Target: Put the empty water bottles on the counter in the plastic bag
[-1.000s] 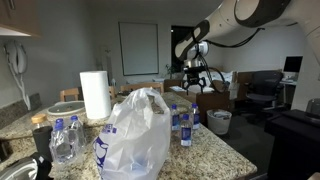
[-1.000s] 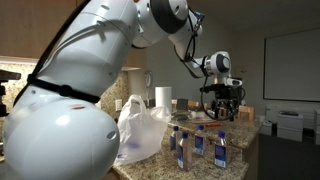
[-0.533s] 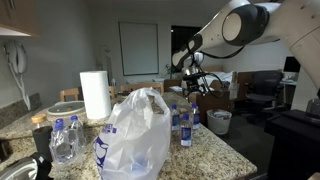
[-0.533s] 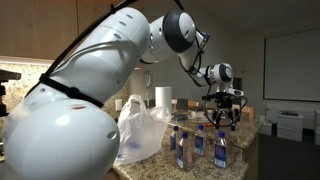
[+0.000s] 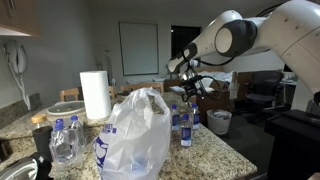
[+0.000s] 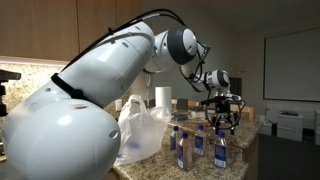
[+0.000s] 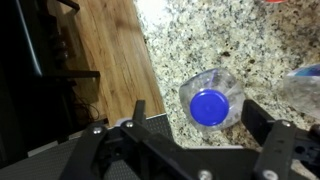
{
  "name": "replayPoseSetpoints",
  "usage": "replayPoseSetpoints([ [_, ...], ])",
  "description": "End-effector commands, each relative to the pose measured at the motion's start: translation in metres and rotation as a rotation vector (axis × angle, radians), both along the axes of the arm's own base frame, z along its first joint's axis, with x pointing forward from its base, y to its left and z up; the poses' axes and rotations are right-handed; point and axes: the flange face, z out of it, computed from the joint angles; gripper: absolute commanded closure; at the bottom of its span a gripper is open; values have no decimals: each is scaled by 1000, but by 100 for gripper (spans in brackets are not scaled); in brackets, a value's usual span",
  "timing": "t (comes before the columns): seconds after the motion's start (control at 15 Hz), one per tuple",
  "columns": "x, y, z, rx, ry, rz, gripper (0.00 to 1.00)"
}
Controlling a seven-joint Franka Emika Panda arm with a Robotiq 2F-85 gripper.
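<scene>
In an exterior view, the large, thin, translucent white plastic bag stands on the speckled granite bench. Small clear blue-capped empty water bottles cluster just beside it, with the end effector above them.

In an exterior view, the end effector hangs over the bottles, spread wide and holding nothing.

In the wrist view, one bottle's blue cap sits between the wide jaws, near the bench edge. An off-centre descent could tip this light bottle onto the wooden floor, or clip the neighbouring bottle.
</scene>
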Motion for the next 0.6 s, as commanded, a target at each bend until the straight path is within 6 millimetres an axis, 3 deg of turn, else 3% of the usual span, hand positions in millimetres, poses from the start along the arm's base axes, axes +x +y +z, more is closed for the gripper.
replayPoseSetpoints([
  [0.0,5,5,-1,-33,28,14,30],
  [0.13,8,9,-3,-30,30,23,37],
  [0.53,12,10,-3,-27,30,25,78],
])
